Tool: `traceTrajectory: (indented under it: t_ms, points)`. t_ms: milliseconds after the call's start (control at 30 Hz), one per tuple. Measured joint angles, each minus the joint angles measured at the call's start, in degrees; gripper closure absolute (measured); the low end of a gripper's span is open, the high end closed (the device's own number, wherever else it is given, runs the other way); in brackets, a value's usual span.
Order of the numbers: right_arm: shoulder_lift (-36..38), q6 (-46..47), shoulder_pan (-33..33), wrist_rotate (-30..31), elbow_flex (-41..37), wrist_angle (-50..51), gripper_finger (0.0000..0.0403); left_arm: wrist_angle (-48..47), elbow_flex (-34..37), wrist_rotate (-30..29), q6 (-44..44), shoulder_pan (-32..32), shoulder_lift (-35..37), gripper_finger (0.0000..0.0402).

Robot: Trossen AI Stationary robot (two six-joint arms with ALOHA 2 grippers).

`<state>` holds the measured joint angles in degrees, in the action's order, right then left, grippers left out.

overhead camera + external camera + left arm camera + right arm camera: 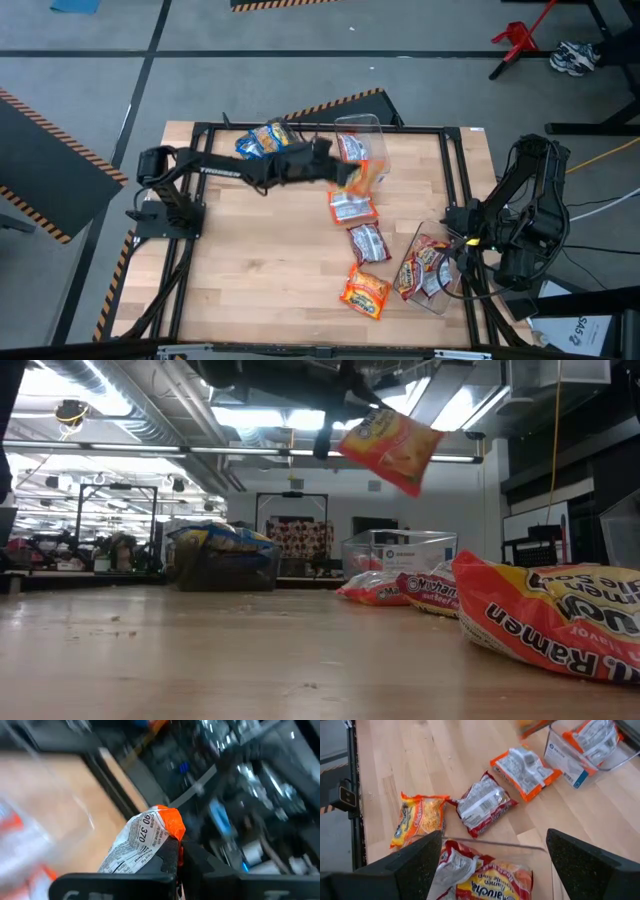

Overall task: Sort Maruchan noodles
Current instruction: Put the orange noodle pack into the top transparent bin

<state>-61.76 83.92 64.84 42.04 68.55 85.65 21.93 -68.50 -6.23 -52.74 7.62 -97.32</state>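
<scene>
Wooden tabletop (260, 260) is lying beneath the left gripper (345, 175), which is pinching an orange packet (358, 178) aloft beside the clear bin (372, 128), seemingly to drop it among like packets.

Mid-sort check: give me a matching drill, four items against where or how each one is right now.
1. left gripper
2. right gripper
3. red packet
4. blue-and-yellow packets

A. lying loose on the table
B. open, above a clear bin holding packets
C. heaped near the table's far edge
D. shut on an orange packet, held in the air

Pairs: 1-D, 2-B, 3-A, 4-C
</scene>
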Motion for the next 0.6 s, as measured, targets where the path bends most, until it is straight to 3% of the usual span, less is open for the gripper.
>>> traceTrajectory:
  t_ms: [300, 600]
  points:
    - [0.0, -0.1, 0.0, 4.0, 0.0, 0.2, 0.0056, -0.3, -4.7, -7.1, 1.1, 8.1, -3.7, 0.0401]
    - [0.0, 0.1, 0.0, 4.0, 0.0, 1.4, 0.0056, 0.0, -11.6, -8.9, -1.4, 8.8, -13.8, 0.0402]
